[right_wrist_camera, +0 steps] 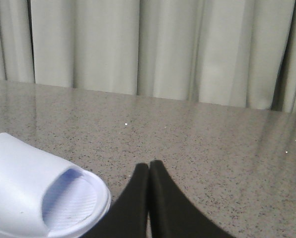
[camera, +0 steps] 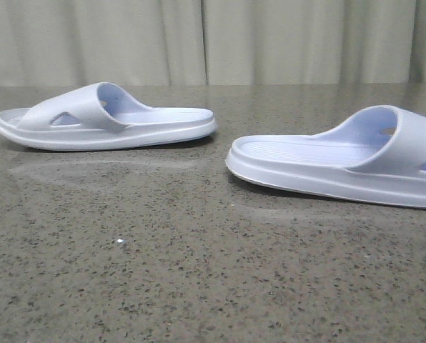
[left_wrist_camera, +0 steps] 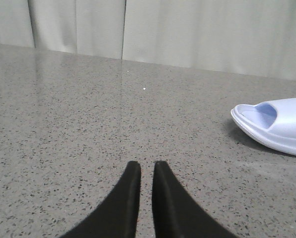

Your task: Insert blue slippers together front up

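Two blue slippers lie apart on the speckled grey tabletop (camera: 199,271), both sole down. In the front view, one slipper (camera: 106,118) sits at the upper left of the frame, strap toward the left edge. The other slipper (camera: 342,161) sits at the right, partly cut off by the frame edge, its strap toward the right. A pale curtain (camera: 213,39) hangs behind.

In the left wrist view, the left end effector (left_wrist_camera: 147,171) hovers over bare tabletop, its fingers nearly together with a thin gap, holding nothing. In the right wrist view, the right end effector (right_wrist_camera: 149,168) has its fingers pressed together, empty, just beside a slipper at lower left.
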Available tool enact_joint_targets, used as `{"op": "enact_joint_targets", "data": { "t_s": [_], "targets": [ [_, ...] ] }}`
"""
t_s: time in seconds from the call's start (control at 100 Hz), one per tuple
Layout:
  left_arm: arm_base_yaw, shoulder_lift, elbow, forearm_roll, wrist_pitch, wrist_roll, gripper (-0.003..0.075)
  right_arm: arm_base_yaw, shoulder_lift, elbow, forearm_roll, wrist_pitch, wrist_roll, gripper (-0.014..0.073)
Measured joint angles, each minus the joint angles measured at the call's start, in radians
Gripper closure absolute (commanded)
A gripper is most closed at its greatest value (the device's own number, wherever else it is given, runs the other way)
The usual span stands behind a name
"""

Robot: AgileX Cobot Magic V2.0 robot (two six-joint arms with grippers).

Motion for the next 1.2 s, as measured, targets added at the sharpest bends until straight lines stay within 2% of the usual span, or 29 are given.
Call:
{"op": "enact_joint_targets", "data": {
  "t_s": [0.24, 0.45, 0.6, 0.69, 0.8, 0.9, 1.06, 1.2],
  "targets": [
    [0.0, 0.0, 0.0, -0.103, -0.019, 0.0, 0.0705, 0.0, 0.0, 0.0, 0.074, -0.006, 0.0, 0.0683],
    [0.0, 0.0, 0.0, -0.309, -0.022, 0.0, 0.0705, 0.0, 0.0, 0.0, 0.331, 0.025, 0.0, 0.0683],
    [0.0, 0.0, 0.0, -0.555, -0.056, -0.001, 0.0705, 0.0, 0.0, 0.0, 0.564, 0.036, 0.002, 0.068],
    [0.0, 0.0, -0.006, -0.625, -0.067, -0.001, 0.0705, 0.0, 0.0, 0.0, 0.643, 0.057, 0.002, 0.067],
    [0.0, 0.002, -0.061, -0.602, -0.038, 0.001, 0.0705, 0.0, 0.008, -0.014, 0.663, 0.107, 0.002, 0.067],
    [0.0, 0.073, -0.165, -0.489, 0.01, 0.005, 0.0705, 0.0, 0.085, -0.075, 0.651, 0.151, 0.002, 0.067],
    [0.0, 0.33, -0.364, -0.261, 0.175, 0.01, 0.0705, 0.0, 0.319, -0.239, 0.582, 0.203, 0.002, 0.0671],
    [0.0, 0.548, -0.483, -0.201, 0.286, 0.01, 0.0704, 0.0, 0.541, -0.366, 0.521, 0.303, 0.002, 0.0672]
  ]
}}
